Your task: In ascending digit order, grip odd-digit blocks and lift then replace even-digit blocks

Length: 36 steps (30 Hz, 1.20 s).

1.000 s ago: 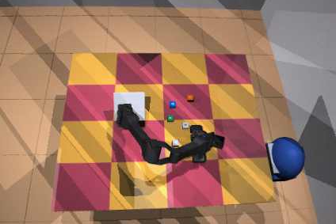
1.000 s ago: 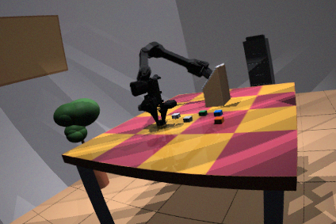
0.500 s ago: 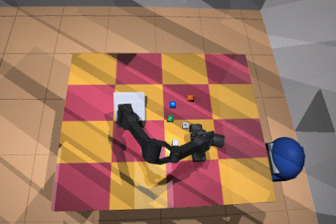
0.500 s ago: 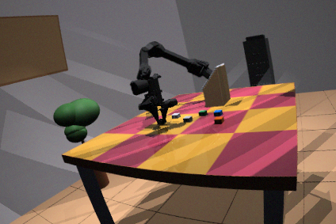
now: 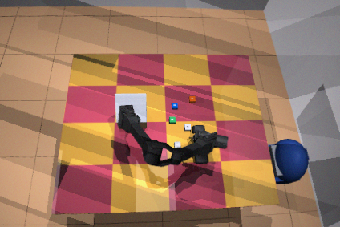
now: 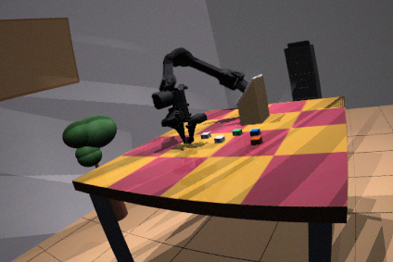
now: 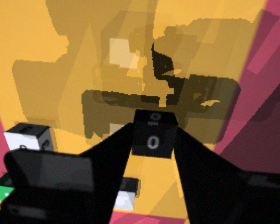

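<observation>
The end effector [image 7: 152, 150] is seen closed on the black block [image 7: 153, 134], which is printed with a 0 on the face turned to the wrist camera and again on its top. The block is held between the two dark fingers and lies over a yellow square of the table [image 6: 287, 171].

Since 0 is even, a small lift, a return and a release are judged to be called for. A slip is possible if the flat, hard-looking cube faces are pinched off-centre; the block could then rotate or be set down away from its spot. It cannot be told from these views whether the block is touching the table or just above it.

Just beside the black block, at the left of the wrist view, a white block [image 7: 31, 137] stands, and another white block [image 7: 127, 192] lies under the fingers. Either could be nudged out of order by a finger when the jaws are opened or the arm is withdrawn.

Farther from the black block, a green block [image 5: 172, 119], a blue block [image 5: 174, 106] and an orange block [image 5: 192, 99] are set well apart from it. All are small, sharp-edged cubes with a matte finish. The table is a smooth checkered slab of crimson and yellow.
</observation>
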{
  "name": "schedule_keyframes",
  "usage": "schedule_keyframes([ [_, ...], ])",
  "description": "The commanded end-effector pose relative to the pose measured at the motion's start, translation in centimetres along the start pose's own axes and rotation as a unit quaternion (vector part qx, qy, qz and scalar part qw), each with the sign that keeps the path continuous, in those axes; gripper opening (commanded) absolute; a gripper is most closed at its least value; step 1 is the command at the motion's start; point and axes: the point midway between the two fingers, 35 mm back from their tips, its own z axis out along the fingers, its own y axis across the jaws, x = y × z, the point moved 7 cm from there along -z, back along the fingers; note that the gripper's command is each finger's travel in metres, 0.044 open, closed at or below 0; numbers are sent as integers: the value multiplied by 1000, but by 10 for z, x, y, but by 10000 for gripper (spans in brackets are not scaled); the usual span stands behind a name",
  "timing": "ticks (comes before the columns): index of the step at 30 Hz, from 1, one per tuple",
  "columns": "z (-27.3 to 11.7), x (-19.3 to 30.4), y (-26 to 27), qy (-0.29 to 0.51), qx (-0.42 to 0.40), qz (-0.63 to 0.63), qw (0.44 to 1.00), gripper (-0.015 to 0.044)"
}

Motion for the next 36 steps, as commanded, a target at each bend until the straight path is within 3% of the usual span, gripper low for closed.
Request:
schedule_keyframes([
  [1,-2,-1,-2,-2,1,4,1000,120],
  [24,13,-1,-2,-2,2,3,1000,120],
  [34,13,-1,-2,-2,2,3,1000,383],
  [36,13,-1,-2,-2,2,3,1000,400],
])
